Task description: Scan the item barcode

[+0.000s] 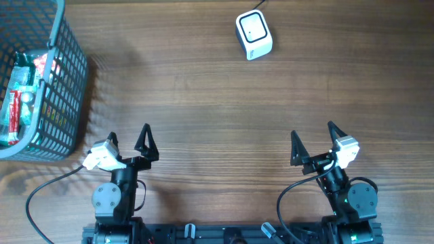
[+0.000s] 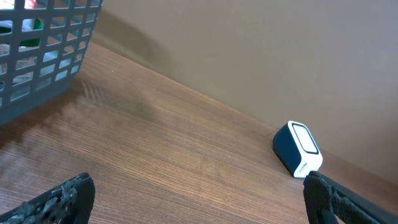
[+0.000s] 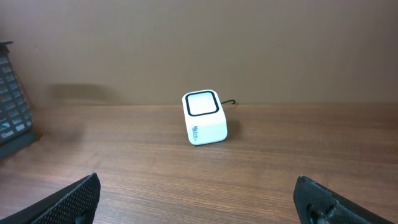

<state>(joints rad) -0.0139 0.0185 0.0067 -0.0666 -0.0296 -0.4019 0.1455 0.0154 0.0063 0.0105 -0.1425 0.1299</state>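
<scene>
Items (image 1: 22,95) for scanning lie in neither tool; they sit packed in the basket (image 1: 66,102), ahead of the left tool (image 1: 129,133) and off to its outer side.

Left tool: fingers spread wide, nothing between them, parked well above the near edge of the bench (image 1: 203,102). Right tool (image 1: 312,130): likewise wide and empty, at the same near edge, well apart from its partner. Judged a ready stance, since neither tool touches any object and the work has not yet begun.

Between the tools and the far objects the bench shows bare wood, giving open room to reach forward from either side.

The basket has tall mesh walls, so its contents look reachable only from above, over the rim. It stands much nearer the left tool than the right, which suggests the left arm makes the pick. Its outer side runs off the edge of the overhead view, so clearance there cannot be told. Barcode positions on the packets cannot be made out.

Farthest out, the scanner (image 1: 253,35) stands ahead of the right tool and toward its inner side, well apart from the basket. Its window faces upward and somewhat toward the arms, evidently so a code can be held over it. A cable (image 1: 260,5) leaves its far side, clear of the approach.
</scene>
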